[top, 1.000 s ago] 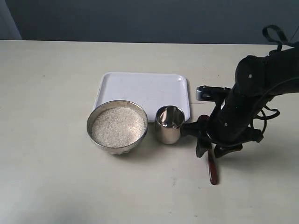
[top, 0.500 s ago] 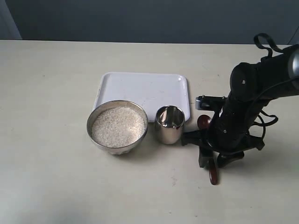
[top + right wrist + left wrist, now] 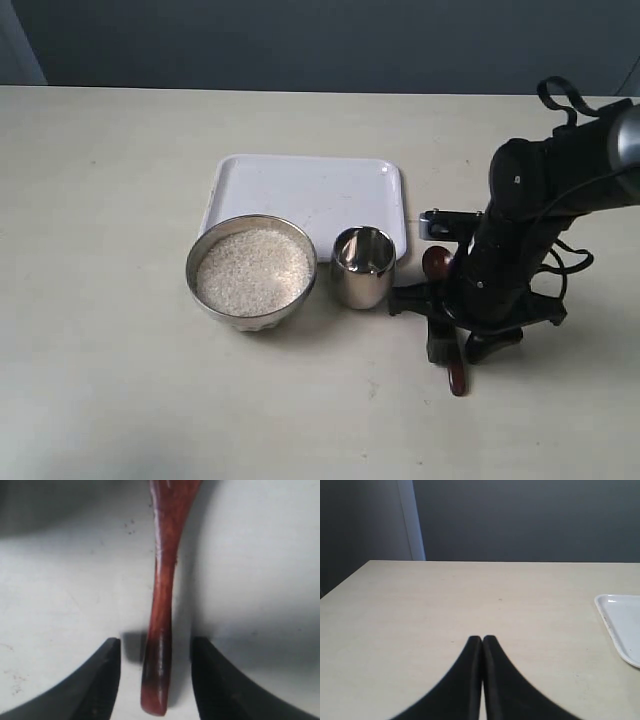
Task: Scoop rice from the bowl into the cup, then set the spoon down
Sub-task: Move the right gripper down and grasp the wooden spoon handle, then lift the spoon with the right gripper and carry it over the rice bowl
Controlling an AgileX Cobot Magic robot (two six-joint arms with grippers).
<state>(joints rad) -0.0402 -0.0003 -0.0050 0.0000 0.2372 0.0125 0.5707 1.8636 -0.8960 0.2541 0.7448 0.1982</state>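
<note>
Right, the cup point(image 3: 362, 268) is my reference; it stands upright on the desk point(image 3: 100, 380), and its shiny inside does not let me tell whether anything is in it; the bowl point(image 3: 200, 255) sits just beside the cup, on the side away from my right arm, filled nearly to its rim with rice point(image 3: 252, 270); a white tray point(image 3: 300, 185) lies behind the cup, and whether the two touch I cannot tell; the spoon point(image 3: 457, 378) lies flat on the desk on the cup's other side, near it but apart, its oval end level with the cup and its handle running toward the desk's near edge.

My right tool point(image 3: 458, 345) is down over that handle with its jaws partly open; in the right wrist view the spoon point(image 3: 162, 605) passes between the fingers point(image 3: 107, 675) with a gap on either side, so the right tool point(image 3: 156, 645) grips nothing.

My left tool point(image 3: 482, 641) is pressed fully together and empty, hovering above bare desk, well away from the cup.
</note>
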